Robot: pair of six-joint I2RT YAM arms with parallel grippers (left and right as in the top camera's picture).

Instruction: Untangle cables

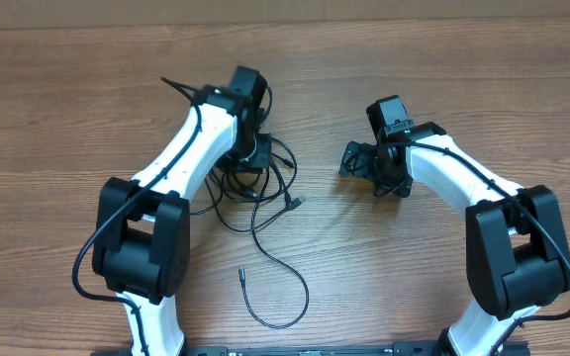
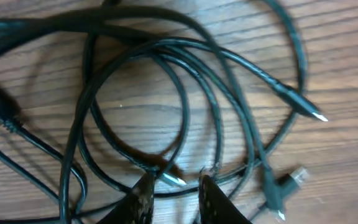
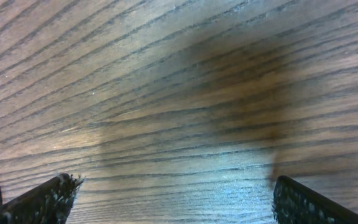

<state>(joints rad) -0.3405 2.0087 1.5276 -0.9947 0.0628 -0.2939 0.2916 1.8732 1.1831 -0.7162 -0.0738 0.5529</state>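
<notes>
The cables [image 1: 277, 178] lie as a black tangle of loops on the wooden table [image 1: 424, 59], left of centre. One loose strand [image 1: 300, 292] trails toward the front and ends in a small plug [image 1: 240, 270]. My left gripper [image 1: 252, 160] is above the tangle. In the left wrist view its jaws [image 2: 176, 185] stand narrow above a silver-tipped plug [image 2: 174, 180] and a cable strand [image 2: 185, 99]. More silver-tipped plugs [image 2: 312, 114] lie to the right. My right gripper [image 1: 352, 158] hovers open over bare wood [image 3: 179, 112], right of the tangle, holding nothing.
Each arm's thicker black cable [image 1: 87, 257] runs along its white links. A strand end [image 1: 173, 85] pokes out behind the left wrist. Bare wood stretches across the back and between the two arms.
</notes>
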